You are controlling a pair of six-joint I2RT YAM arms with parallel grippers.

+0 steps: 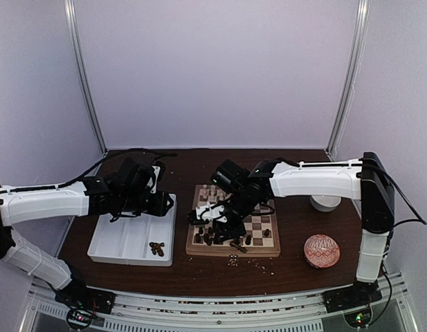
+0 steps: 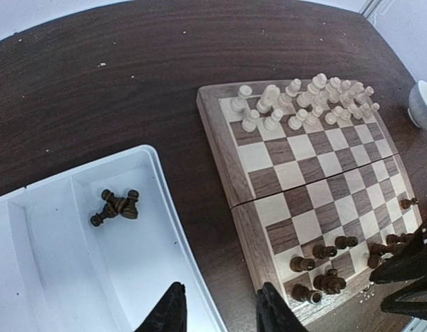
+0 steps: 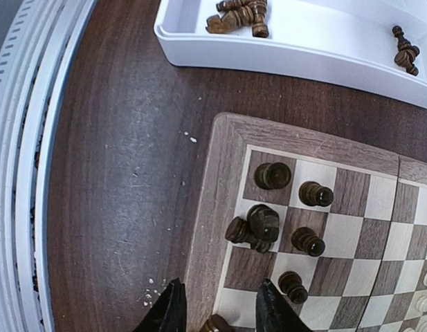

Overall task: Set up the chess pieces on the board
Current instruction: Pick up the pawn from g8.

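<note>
The board (image 1: 266, 226) lies at the table's middle. Cream-white pieces (image 2: 306, 105) crowd its far rows. Dark pieces (image 2: 322, 271) stand at its near end. In the right wrist view several dark pieces (image 3: 315, 194) stand on the corner squares, and one (image 3: 237, 231) lies tipped against another. More dark pieces (image 2: 116, 205) lie in the white tray (image 1: 123, 242). My left gripper (image 2: 222, 315) is open and empty over the tray's right rim. My right gripper (image 3: 219, 315) is open over the middle of the board's near border. A dark piece (image 3: 216, 324) shows between its fingertips at the frame's bottom edge.
Pale crumbs (image 1: 234, 260) lie on the table in front of the board. A white bowl (image 1: 326, 203) and a red patterned bowl (image 1: 322, 250) stand to the right. The tray's right wall lies just left of the board.
</note>
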